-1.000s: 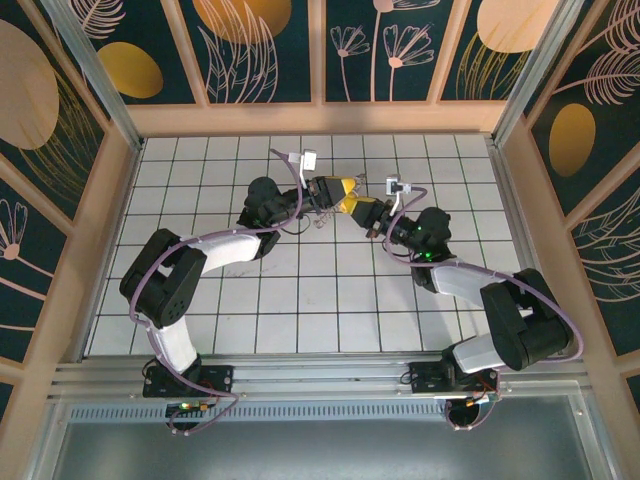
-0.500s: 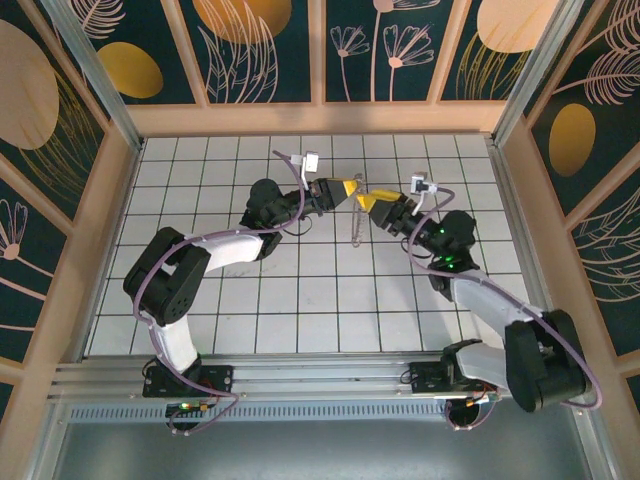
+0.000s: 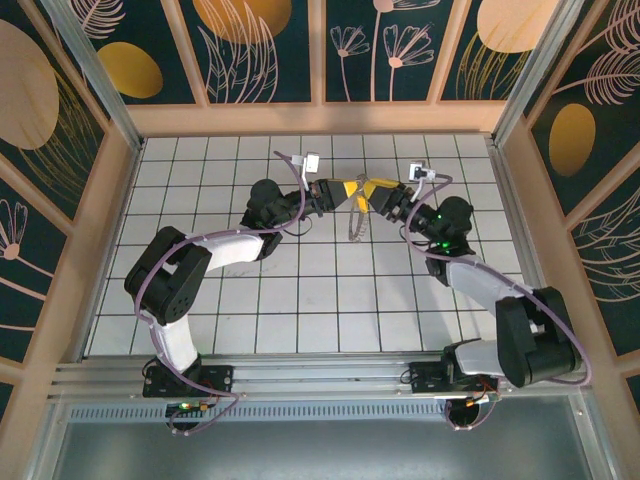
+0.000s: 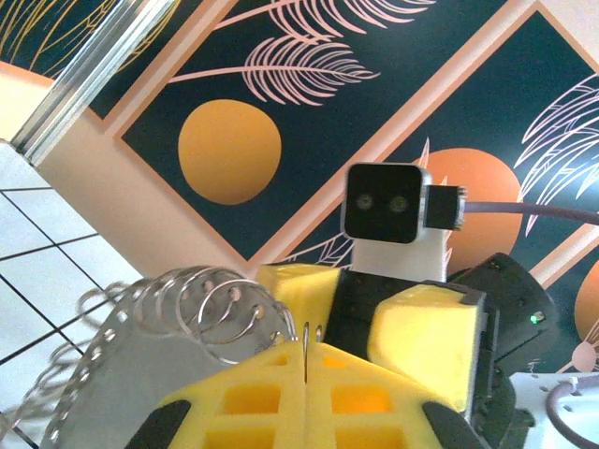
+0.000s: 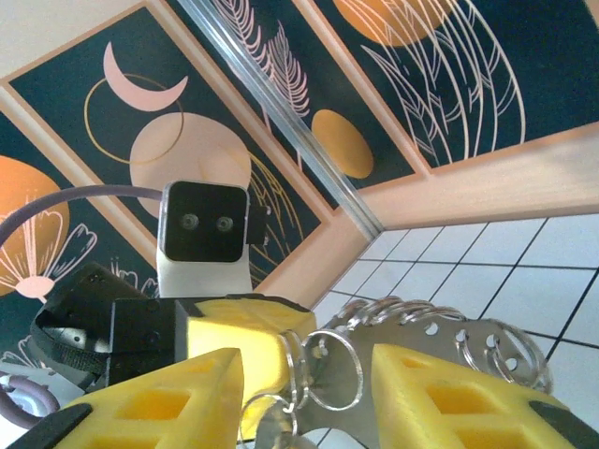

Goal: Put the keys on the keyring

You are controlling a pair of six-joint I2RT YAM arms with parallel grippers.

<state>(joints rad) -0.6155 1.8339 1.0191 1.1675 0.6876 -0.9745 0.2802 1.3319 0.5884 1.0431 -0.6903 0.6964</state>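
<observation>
The keyring (image 3: pixel 356 222), a flat silvery plate with several wire rings along its rim, hangs in the air between the two grippers over the far middle of the tiled floor. My left gripper (image 3: pixel 348 190) is shut on one thin wire ring of it; in the left wrist view the wire is pinched between the yellow fingers (image 4: pixel 253 398) and the plate (image 4: pixel 122 374) hangs to the left. My right gripper (image 5: pixel 307 363) faces it, open, with two of the rings (image 5: pixel 328 369) in the gap between its fingers. I cannot make out the keys.
White tiled floor (image 3: pixel 300 300) enclosed by patterned walls (image 3: pixel 260 50) on three sides, with a metal rail (image 3: pixel 320 375) along the near edge. Both arms reach to the far middle, their fingertips almost touching. Each wrist view shows the other arm's camera block (image 4: pixel 386 201).
My right gripper has opened, drawn back to the right, then come in again close to the left gripper. The keyring now hangs lower and further right under the left gripper, which stays shut.
</observation>
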